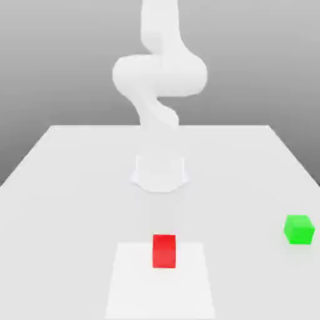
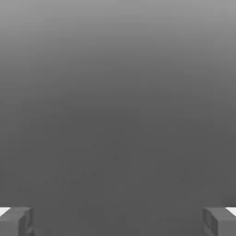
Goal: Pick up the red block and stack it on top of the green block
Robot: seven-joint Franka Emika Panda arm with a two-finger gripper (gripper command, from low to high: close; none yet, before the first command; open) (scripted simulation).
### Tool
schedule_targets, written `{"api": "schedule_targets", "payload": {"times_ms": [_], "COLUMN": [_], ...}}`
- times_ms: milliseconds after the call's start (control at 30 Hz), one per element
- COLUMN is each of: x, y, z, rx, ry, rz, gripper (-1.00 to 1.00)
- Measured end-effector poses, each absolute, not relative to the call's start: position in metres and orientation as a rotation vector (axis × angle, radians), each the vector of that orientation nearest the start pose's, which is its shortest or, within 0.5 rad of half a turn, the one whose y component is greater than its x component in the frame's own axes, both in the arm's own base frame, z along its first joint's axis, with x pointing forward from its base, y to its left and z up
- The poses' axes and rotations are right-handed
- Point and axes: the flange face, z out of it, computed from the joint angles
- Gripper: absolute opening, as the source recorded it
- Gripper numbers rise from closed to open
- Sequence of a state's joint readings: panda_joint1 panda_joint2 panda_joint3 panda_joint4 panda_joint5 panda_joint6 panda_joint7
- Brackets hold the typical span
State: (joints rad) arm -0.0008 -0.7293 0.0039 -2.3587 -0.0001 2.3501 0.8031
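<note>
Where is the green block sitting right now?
In the exterior view, the green block rests on the white table near the exterior view's right edge, apart from the red block, which stands near the front centre.

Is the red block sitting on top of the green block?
No, the red block rests on the table, apart from the green block.

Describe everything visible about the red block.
The red block is a small cube of uniform bright red, matte, with no markings. It sits upright and square-on in the exterior view, its front face slightly darker than its top. It rests flat on the white table, on a lighter rectangular patch near the front edge. Nothing else touches it; the green block stands well apart, toward the exterior view's right.
</note>
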Motion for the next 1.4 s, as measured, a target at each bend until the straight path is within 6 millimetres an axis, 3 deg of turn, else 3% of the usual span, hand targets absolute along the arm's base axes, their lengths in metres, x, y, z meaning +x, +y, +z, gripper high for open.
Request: {"api": "schedule_targets", "payload": {"times_ms": [133,300,433,567,667,800,833,1067,1300,1400], "x": [0.415,0.430,0.415,0.372,0.360,0.357,0.356,0.356,0.356,0.361], "y": [0.004,0.006,0.008,0.009,0.009,0.009,0.009,0.009,0.010,0.065], "z": [0.562,0.437,0.336,0.234,0.193,0.155,0.148,0.146,0.202,0.214], "rx": [-2.599,-2.714,-2.796,-2.872,-2.887,-2.889,-2.890,-2.890,-2.891,-2.993], "ry": [1.100,1.151,1.188,1.224,1.232,1.232,1.232,1.232,1.230,0.961], "rz": [-0.762,-0.528,-0.319,-0.070,-0.009,0.000,0.000,0.000,0.000,-0.001], "gripper": [0.00,0.00,0.00,0.00,0.00,0.00,-1.00,-1.00,-1.00,-1.00]}}
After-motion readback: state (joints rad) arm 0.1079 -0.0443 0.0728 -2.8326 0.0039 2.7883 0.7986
